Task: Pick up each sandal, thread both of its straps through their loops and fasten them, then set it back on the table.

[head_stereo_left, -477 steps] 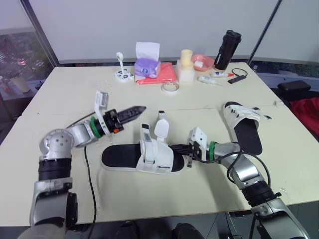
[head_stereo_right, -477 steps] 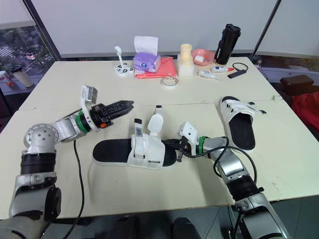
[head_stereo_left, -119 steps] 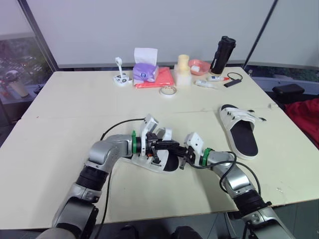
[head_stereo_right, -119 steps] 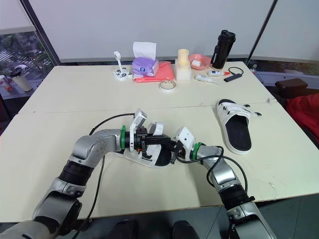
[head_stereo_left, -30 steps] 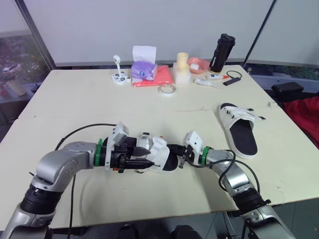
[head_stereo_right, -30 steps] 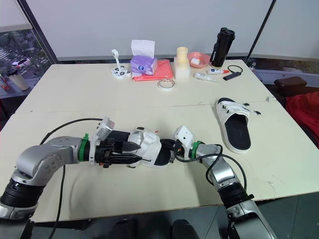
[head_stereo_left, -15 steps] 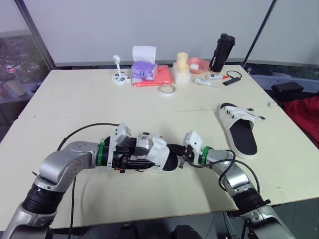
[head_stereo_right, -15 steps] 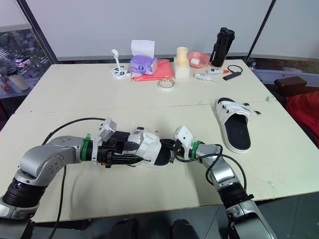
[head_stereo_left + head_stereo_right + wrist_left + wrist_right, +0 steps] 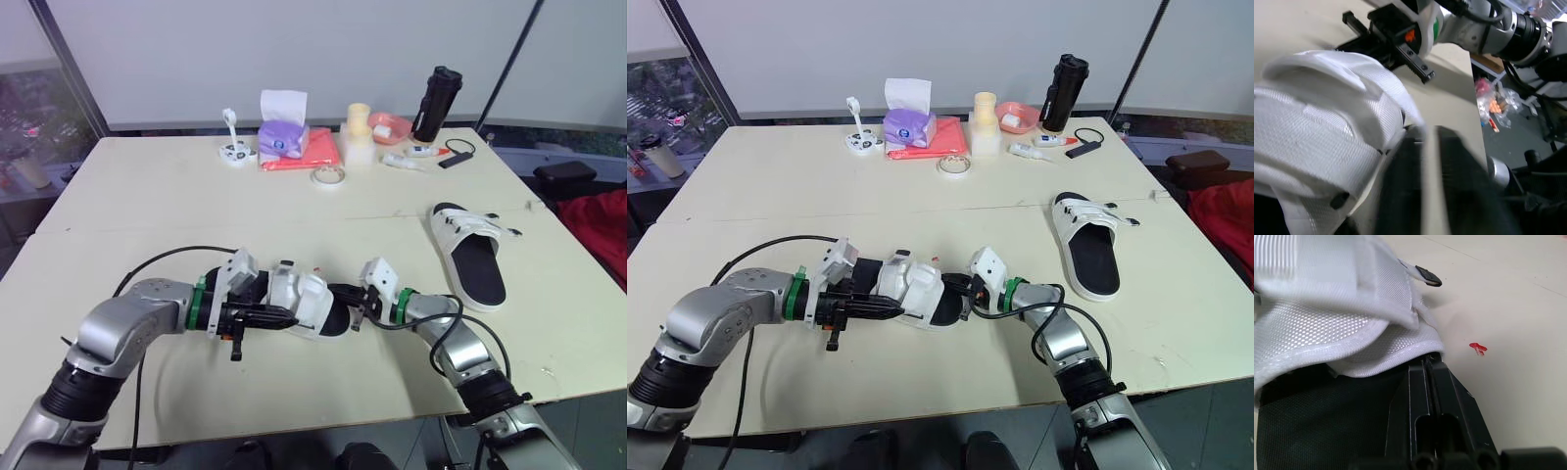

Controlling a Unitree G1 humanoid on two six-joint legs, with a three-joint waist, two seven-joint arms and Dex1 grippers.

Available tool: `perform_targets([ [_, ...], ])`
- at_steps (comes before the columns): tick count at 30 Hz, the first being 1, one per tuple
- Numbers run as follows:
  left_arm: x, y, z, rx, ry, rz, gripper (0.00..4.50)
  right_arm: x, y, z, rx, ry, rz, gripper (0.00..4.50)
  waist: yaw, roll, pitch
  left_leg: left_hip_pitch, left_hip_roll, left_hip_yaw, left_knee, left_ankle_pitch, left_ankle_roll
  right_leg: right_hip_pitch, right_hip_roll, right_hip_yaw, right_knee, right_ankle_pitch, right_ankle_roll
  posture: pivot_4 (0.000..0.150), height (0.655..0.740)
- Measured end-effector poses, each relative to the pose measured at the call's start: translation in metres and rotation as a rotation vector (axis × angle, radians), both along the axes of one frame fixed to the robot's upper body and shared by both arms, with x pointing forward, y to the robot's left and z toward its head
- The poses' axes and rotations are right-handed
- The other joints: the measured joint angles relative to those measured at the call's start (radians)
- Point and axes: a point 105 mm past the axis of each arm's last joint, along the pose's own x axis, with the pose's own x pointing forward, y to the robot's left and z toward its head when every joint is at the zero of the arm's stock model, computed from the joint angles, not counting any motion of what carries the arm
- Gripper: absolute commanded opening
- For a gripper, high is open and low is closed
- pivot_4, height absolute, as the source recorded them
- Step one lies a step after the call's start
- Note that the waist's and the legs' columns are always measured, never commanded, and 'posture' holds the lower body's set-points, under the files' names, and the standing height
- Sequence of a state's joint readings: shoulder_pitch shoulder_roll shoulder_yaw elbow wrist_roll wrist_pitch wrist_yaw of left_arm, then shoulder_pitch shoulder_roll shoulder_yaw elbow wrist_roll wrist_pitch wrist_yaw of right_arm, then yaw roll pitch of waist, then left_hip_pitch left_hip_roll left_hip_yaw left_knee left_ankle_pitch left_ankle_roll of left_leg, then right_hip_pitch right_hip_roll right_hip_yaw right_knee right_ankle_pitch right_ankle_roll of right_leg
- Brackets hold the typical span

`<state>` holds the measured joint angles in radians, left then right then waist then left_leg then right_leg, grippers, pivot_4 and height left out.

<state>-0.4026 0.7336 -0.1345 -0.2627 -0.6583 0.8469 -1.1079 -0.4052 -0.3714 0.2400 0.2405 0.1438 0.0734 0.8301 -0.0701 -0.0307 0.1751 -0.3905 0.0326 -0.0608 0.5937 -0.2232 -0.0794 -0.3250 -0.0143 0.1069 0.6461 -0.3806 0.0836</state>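
Sandal number one (image 9: 312,305) lies flat near the middle of the table (image 9: 147,186), toe end toward 3 o'clock, with an arm at each end. Its mate (image 9: 470,253) rests well apart, out toward 2 o'clock.

The left gripper (image 9: 284,315) comes in from 9 o'clock, low beside the white upper. Its fingers are a narrow slit apart, with nothing I can see between them. The right gripper (image 9: 341,294) sits at the 3 o'clock end with its fingers pressed together, tips tucked where the white upper meets the black footbed (image 9: 1312,431). Whether it has nipped a bit of fabric there, I can't tell.

My guess is this thing is light and awkward. The mesh straps (image 9: 1312,147) look soft and floppy, likely to fold or spring away from a pinch, while the foam-like sole should be stiff enough to bear a grip. I'd hold it by the sole edge with one gripper — that's the firm part. The other could take a strap by its free tip, close to the end, so it feeds straight through the little black loop (image 9: 1428,278) rather than buckling.
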Motion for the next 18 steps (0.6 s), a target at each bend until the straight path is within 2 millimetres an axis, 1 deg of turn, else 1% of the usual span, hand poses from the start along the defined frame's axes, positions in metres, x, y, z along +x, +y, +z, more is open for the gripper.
perform_targets([
  [3, 0.0, 0.0, -0.003, 0.005, 0.008, -0.001, 0.06, 0.0, 0.0, 0.0, 0.0, 0.0, 0.0, 0.0, 0.0, 0.0, 0.0, 0.0, 0.0, 0.0, 0.0, 0.0, 0.0, 0.0, 0.0, 0.0, 0.0, 0.0, 0.0, 0.15, 0.74],
  [5, -0.001, -0.005, -0.002, -0.017, 0.028, -0.008, 0.06, 0.0, 0.0, 0.0, 0.0, 0.0, 0.0, 0.0, 0.0, 0.0, 0.0, 0.0, 0.0, 0.0, 0.0, 0.0, 0.0, 0.0, 0.0, 0.0, 0.0, 0.0, 0.0, 0.15, 0.74],
  [6, -0.002, -0.009, 0.0, -0.05, 0.065, -0.014, 0.06, 0.0, 0.0, 0.0, 0.0, 0.0, -0.002, 0.0, 0.001, 0.0, 0.0, 0.0, 0.0, 0.0, 0.0, 0.0, 0.0, 0.0, 0.0, 0.0, 0.0, 0.0, 0.0, 0.15, 0.74],
  [7, -0.001, -0.014, 0.006, -0.09, 0.095, -0.022, 0.06, 0.0, -0.001, 0.0, 0.0, -0.001, -0.002, 0.0, 0.002, -0.001, 0.0, -0.001, 0.0, 0.0, 0.0, 0.0, 0.0, 0.0, 0.0, 0.0, 0.0, 0.0, 0.0, 0.15, 0.74],
  [9, 0.002, -0.023, 0.031, -0.206, 0.152, -0.037, 0.06, 0.0, -0.001, 0.0, 0.001, -0.001, -0.004, 0.0, 0.002, -0.003, 0.0, -0.001, 0.0, 0.0, 0.0, 0.0, 0.0, 0.0, 0.0, -0.001, 0.001, 0.0, 0.001, 0.15, 0.74],
  [10, 0.005, -0.023, 0.044, -0.244, 0.16, -0.032, 0.06, 0.0, 0.0, 0.0, 0.002, 0.0, -0.001, 0.0, 0.0, -0.003, 0.0, -0.001, 0.0, 0.0, 0.0, 0.0, 0.001, 0.0, 0.0, -0.001, 0.001, 0.0, 0.001, 0.15, 0.74],
  [12, 0.015, -0.022, 0.057, -0.306, 0.201, 0.009, 0.06, 0.0, 0.0, 0.0, 0.002, 0.001, 0.002, 0.0, 0.0, 0.0, 0.0, 0.001, -0.001, 0.0, 0.0, 0.0, 0.001, 0.002, 0.001, -0.002, 0.001, 0.003, 0.006, 0.15, 0.74],
  [14, 0.025, -0.025, 0.062, -0.374, 0.258, 0.042, 0.06, 0.0, 0.001, 0.0, 0.002, 0.0, 0.003, 0.0, 0.0, -0.002, 0.0, 0.001, 0.0, -0.001, 0.0, 0.0, 0.001, 0.001, 0.003, -0.003, 0.002, 0.004, 0.007, 0.15, 0.74],
  [18, 0.034, -0.028, 0.063, -0.406, 0.293, 0.077, 0.06, 0.0, 0.001, 0.0, 0.003, 0.0, 0.002, 0.0, 0.0, -0.002, 0.0, 0.001, -0.001, -0.001, 0.0, 0.001, -0.001, 0.004, 0.003, -0.004, 0.002, 0.004, 0.008, 0.15, 0.74],
])
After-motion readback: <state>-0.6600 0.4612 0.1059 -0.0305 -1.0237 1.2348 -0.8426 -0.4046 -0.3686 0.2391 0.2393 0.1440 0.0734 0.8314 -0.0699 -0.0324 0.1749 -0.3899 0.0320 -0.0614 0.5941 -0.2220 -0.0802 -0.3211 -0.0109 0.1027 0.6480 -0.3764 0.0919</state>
